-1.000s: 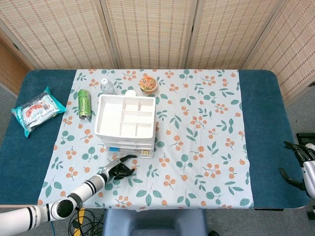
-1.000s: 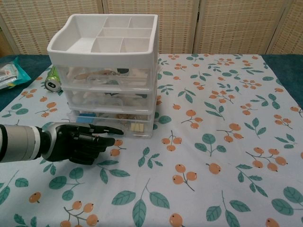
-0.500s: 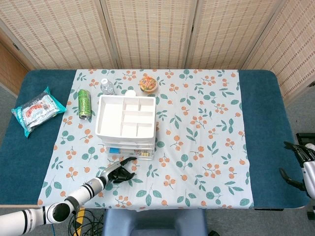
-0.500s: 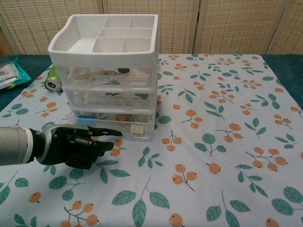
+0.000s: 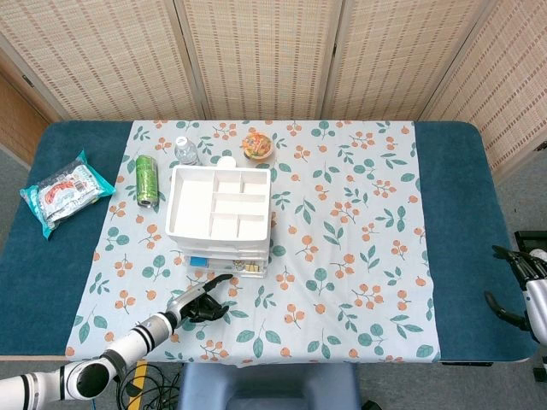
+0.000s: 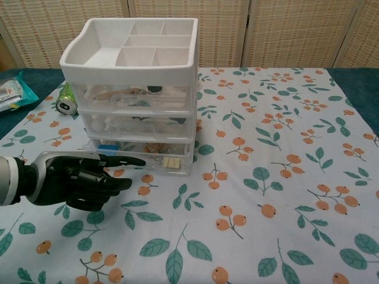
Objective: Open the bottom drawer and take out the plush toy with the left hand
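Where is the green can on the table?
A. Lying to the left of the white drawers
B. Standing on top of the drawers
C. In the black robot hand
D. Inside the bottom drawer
A. The green can lies on its side on the flowered cloth, just left of the white drawer unit, while the left hand holds nothing.

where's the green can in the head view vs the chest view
Head view: the green can lies on the floral cloth, upper left, left of the white drawer unit.
Chest view: its silver end and green side show at the left edge of the drawer unit.
Shared landmark: the white drawer unit, with the can on its left in both views.
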`<action>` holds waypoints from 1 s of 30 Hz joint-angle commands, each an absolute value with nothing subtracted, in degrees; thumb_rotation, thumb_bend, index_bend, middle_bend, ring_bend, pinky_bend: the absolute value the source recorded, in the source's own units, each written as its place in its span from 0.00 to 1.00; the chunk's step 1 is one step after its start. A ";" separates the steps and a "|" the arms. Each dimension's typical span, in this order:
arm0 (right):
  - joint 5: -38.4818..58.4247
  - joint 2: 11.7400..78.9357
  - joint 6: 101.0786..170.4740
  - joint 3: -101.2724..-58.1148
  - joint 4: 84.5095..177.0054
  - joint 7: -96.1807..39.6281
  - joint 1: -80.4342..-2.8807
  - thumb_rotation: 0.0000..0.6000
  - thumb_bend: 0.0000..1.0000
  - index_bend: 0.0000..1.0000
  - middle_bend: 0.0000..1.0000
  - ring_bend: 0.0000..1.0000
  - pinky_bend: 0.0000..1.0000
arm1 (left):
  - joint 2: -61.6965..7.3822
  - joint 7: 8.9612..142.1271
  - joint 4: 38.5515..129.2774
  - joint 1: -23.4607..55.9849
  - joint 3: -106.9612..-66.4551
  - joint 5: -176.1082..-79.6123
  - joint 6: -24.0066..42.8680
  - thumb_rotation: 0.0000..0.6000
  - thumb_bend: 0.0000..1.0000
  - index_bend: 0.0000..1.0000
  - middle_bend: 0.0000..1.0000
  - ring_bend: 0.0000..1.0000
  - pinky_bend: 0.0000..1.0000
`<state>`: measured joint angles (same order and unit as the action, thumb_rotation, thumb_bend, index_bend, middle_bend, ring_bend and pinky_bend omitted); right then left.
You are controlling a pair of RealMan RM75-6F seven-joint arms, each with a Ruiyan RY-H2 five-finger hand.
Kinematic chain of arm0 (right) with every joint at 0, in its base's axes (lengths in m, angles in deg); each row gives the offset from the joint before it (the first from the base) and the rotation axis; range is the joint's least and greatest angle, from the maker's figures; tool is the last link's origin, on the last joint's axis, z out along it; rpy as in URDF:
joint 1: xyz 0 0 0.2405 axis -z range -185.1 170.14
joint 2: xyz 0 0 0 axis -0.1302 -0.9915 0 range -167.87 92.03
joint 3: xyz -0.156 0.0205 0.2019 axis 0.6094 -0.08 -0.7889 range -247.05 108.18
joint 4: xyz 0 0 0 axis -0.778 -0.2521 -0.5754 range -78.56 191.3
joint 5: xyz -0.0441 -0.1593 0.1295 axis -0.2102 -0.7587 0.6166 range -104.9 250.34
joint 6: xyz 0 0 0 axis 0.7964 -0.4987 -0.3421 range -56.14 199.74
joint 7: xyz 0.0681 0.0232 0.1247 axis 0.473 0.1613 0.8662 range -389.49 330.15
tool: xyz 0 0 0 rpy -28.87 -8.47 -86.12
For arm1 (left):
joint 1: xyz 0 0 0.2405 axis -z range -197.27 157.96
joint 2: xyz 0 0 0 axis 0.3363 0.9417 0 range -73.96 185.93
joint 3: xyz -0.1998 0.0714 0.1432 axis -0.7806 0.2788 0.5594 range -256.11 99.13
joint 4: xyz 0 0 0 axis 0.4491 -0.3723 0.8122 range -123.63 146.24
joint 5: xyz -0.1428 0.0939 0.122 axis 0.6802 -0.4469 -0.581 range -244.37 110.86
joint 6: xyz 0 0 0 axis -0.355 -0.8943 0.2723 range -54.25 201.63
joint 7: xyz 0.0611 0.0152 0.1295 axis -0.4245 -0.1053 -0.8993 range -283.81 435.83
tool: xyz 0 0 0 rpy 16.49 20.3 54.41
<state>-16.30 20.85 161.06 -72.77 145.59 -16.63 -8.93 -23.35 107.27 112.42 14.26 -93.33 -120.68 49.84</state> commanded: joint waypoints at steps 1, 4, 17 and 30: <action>-16.28 20.88 161.09 -72.76 145.46 -16.48 -8.90 1.00 0.33 0.14 0.27 0.24 0.22 | -19.83 102.54 116.27 13.20 -91.48 -125.94 46.62 1.00 0.45 0.00 0.93 1.00 1.00; -16.21 20.96 161.09 -72.76 145.27 -16.29 -8.86 1.00 0.33 0.14 0.27 0.24 0.22 | -17.56 99.76 118.82 12.43 -90.49 -129.29 43.85 1.00 0.45 0.01 0.93 1.00 1.00; -16.30 21.29 161.62 -72.62 144.66 -15.53 -8.50 1.00 0.33 0.14 0.27 0.24 0.22 | -17.64 90.16 118.46 16.53 -88.43 -128.20 39.13 1.00 0.45 0.02 0.92 1.00 1.00; -15.99 21.49 161.54 -72.62 143.88 -14.90 -8.31 1.00 0.33 0.14 0.27 0.24 0.22 | -21.92 82.60 114.33 21.92 -86.84 -117.86 35.73 1.00 0.45 0.00 0.92 1.00 1.00</action>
